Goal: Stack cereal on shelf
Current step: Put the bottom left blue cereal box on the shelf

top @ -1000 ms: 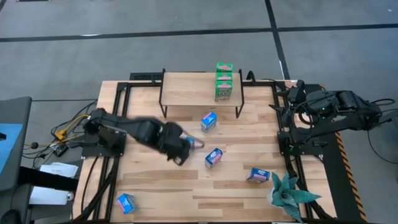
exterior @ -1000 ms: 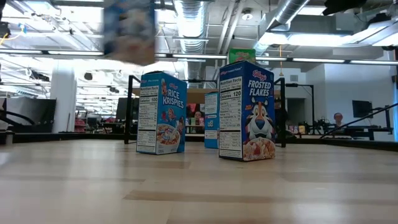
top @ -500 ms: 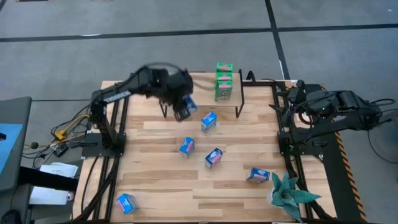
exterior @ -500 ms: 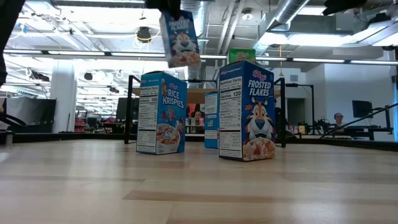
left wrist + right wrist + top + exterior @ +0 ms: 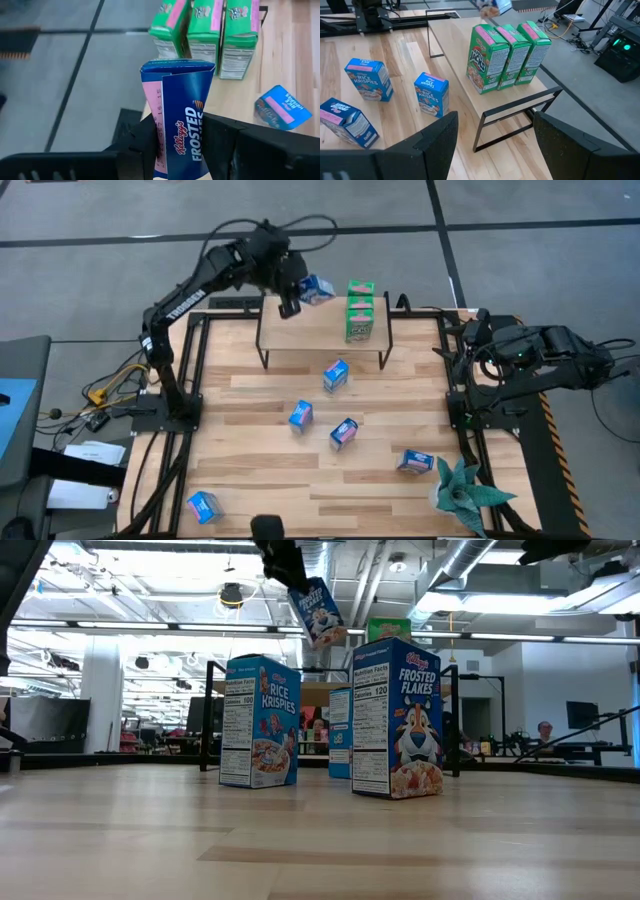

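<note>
Above the small light-wood shelf on thin black legs (image 5: 310,330), the left gripper (image 5: 297,292) is clamped on a blue cardboard Frosted Flakes mini box (image 5: 180,127), held tilted just beside three green boxes (image 5: 207,32) on the board. It seems off-square — released so, it could topple or knock the green row. Right gripper (image 5: 490,145) waits at the table's edge, fingers apart.

Wooden table (image 5: 270,470) carrying a low shelf (image 5: 300,330) at its far edge, three green cereal boxes (image 5: 360,310) upright in a row on the shelf, five blue cereal boxes (image 5: 336,375) scattered on the tabletop, teal plant (image 5: 462,492) at one near corner
</note>
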`<state>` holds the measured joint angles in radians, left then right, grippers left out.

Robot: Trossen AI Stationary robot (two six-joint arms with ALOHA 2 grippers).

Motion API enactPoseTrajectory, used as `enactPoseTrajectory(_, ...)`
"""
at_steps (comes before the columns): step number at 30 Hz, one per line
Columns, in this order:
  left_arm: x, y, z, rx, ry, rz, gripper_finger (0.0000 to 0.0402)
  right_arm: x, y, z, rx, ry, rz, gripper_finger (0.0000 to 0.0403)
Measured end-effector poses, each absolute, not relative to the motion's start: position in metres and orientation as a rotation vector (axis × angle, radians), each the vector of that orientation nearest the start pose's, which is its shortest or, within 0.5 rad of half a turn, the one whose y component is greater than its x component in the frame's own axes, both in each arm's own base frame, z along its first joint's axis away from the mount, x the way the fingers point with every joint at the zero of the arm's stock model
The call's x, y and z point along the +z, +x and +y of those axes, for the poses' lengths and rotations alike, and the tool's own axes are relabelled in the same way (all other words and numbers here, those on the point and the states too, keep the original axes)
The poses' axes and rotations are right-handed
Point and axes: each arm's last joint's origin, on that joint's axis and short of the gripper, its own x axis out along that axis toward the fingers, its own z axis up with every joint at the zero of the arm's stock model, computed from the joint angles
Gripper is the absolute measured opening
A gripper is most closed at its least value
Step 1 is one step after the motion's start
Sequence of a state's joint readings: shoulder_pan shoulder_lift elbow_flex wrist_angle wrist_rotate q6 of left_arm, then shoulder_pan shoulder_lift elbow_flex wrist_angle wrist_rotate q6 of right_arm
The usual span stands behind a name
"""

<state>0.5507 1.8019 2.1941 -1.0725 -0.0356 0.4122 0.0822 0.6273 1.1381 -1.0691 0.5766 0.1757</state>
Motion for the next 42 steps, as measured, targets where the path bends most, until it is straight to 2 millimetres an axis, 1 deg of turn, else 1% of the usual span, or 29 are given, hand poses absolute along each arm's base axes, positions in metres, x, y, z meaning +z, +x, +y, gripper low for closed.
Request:
enactPoseTrajectory(3, 0.446, 0.303, 0.201, 0.377, 0.23, 0.766, 0.011, 0.382, 0.07, -0.01, -0.526, -0.013, 0.488, 0.0286)
enactPoseTrajectory(5, 0.439, 0.302, 0.21, 0.343, 0.207, 0.79, 0.011, 0.382, 0.07, -0.01, -0.526, -0.012, 0.488, 0.0286)
enactPoseTrajectory(7, 0.431, 0.306, 0.216, 0.31, 0.2, 0.81, 0.011, 0.382, 0.07, -0.01, -0.529, -0.007, 0.486, 0.0286)
enactPoseTrajectory(9, 0.418, 0.309, 0.224, 0.298, 0.195, 0.867, 0.011, 0.382, 0.07, -0.01, -0.53, -0.007, 0.486, 0.0286)
enactPoseTrajectory(11, 0.408, 0.316, 0.23, 0.297, 0.197, 0.89, 0.011, 0.382, 0.07, -0.01, -0.534, -0.006, 0.484, 0.0286)
enactPoseTrajectory(16, 0.394, 0.326, 0.238, 0.268, 0.244, 0.929, 0.011, 0.382, 0.07, -0.01, -0.538, -0.007, 0.484, 0.0286)
enactPoseTrajectory(19, 0.39, 0.328, 0.239, 0.264, 0.267, 0.952, 0.011, 0.382, 0.07, -0.01, -0.541, -0.008, 0.483, 0.0286)
enactPoseTrajectory(33, 0.389, 0.331, 0.233, 0.331, 0.286, 1.004, 0.0113, 0.382, 0.069, -0.011, -0.555, -0.014, 0.481, 0.0286)
enactPoseTrajectory(36, 0.388, 0.332, 0.23, 0.34, 0.294, 1.026, 0.013, 0.382, 0.069, -0.011, -0.555, -0.014, 0.481, 0.0286)
enactPoseTrajectory(42, 0.388, 0.335, 0.226, 0.327, 0.303, 1.024, 0.0181, 0.382, 0.069, -0.011, -0.554, -0.014, 0.481, 0.0286)
